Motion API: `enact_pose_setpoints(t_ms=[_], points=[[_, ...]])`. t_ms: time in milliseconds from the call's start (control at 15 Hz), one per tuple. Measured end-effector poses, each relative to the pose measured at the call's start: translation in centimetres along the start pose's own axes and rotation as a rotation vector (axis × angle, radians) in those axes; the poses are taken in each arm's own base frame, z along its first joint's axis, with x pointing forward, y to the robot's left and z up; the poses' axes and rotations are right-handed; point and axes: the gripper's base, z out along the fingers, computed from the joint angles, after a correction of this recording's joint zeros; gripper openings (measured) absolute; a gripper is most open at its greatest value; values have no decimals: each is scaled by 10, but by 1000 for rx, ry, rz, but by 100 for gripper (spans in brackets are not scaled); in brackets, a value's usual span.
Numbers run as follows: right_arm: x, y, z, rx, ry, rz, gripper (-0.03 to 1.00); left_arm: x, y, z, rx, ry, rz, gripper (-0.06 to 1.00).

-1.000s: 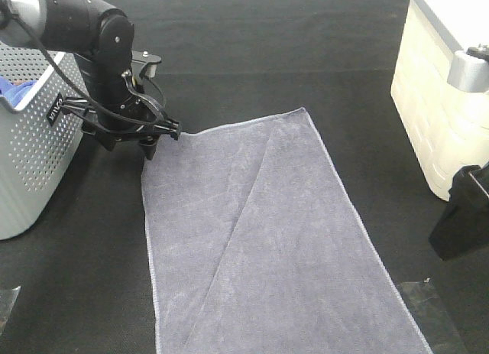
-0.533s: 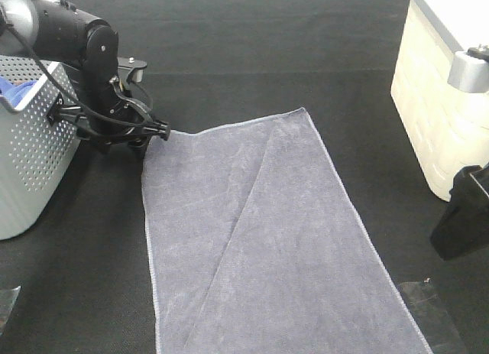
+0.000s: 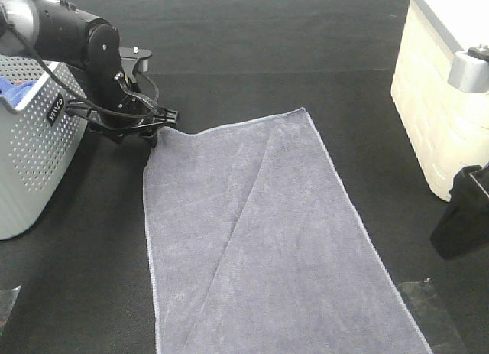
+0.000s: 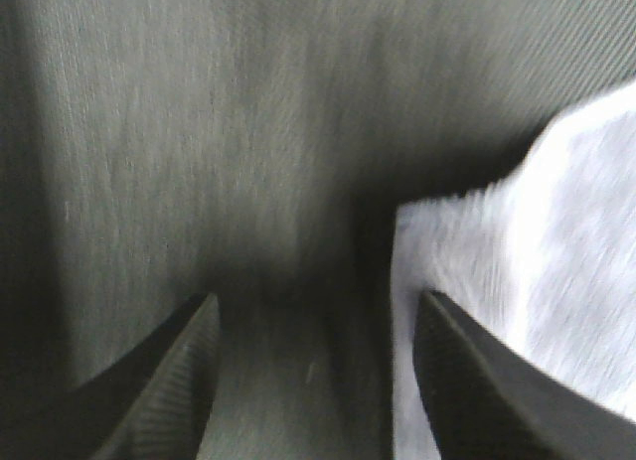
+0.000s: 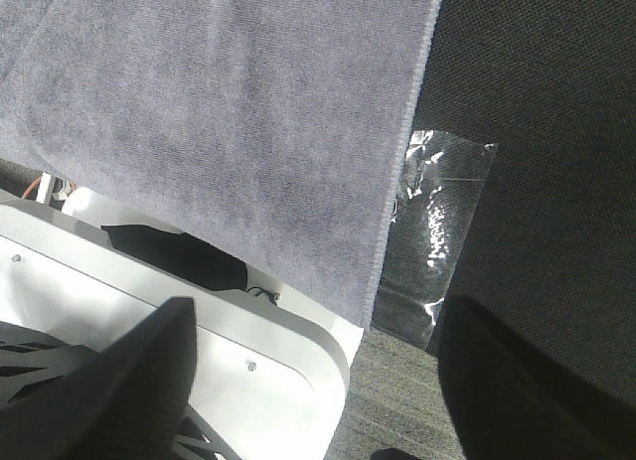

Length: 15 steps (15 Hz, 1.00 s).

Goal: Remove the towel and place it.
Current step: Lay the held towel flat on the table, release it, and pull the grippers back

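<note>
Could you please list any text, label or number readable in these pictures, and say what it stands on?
Black label on the grey perforated basket: white letters, too small and tilted to read.
Towel, cream bin: no text visible.

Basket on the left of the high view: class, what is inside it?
Inside the grey perforated basket, a bit of bright blue cloth shows just inside the rim. The rest of its inside is hidden by its wall and the picture's edge.
</note>
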Motion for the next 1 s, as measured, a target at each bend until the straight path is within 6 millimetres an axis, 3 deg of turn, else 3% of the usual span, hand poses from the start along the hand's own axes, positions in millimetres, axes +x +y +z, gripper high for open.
enact_pose_setpoints(t_ms=[267, 533, 1000], points=[[0, 0, 0, 0, 0, 4, 66, -3, -4, 3, 43, -43, 0, 56], [0, 0, 0, 0, -1, 14, 66, 7, -8, 21, 81, 14, 7, 56], [0, 0, 0, 0, -2, 22, 66, -6, -5, -5, 36, 6, 42, 56]])
